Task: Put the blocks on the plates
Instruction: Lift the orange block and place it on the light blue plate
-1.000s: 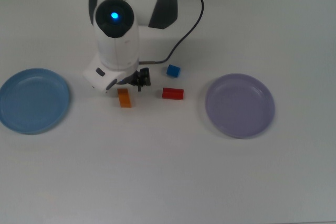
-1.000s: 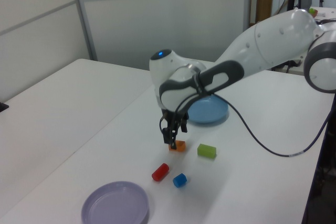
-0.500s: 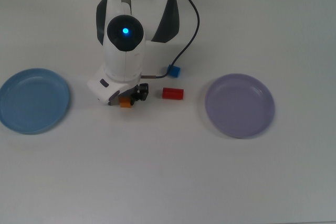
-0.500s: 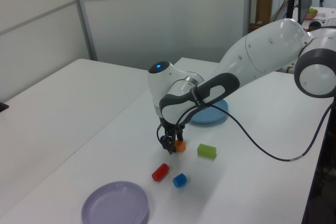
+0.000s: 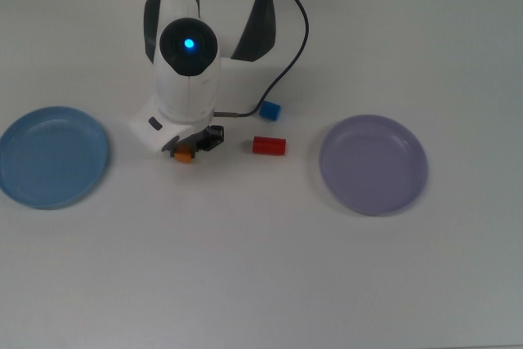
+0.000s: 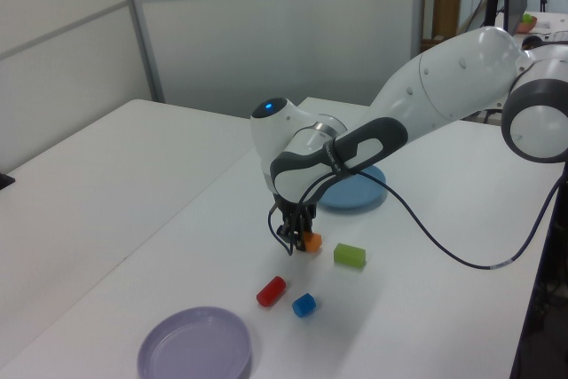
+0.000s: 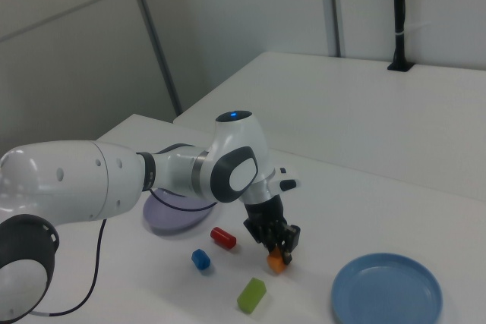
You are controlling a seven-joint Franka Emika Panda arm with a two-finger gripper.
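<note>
Jaws: clenched on the orange block, seemingly just off the bench.
Green block: on the bench by the arm; hidden in the top view.
Red block, blue cube: mid-bench, between the plates.
Light blue plate, lavender plate: toward opposite ends, both bare.

orange block, red block, lavender plate

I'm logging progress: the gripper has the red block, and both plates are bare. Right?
Not quite. The gripper has the orange block, as the right view shows; the red block lies on the table. Both plates, blue and purple, are bare.
</note>
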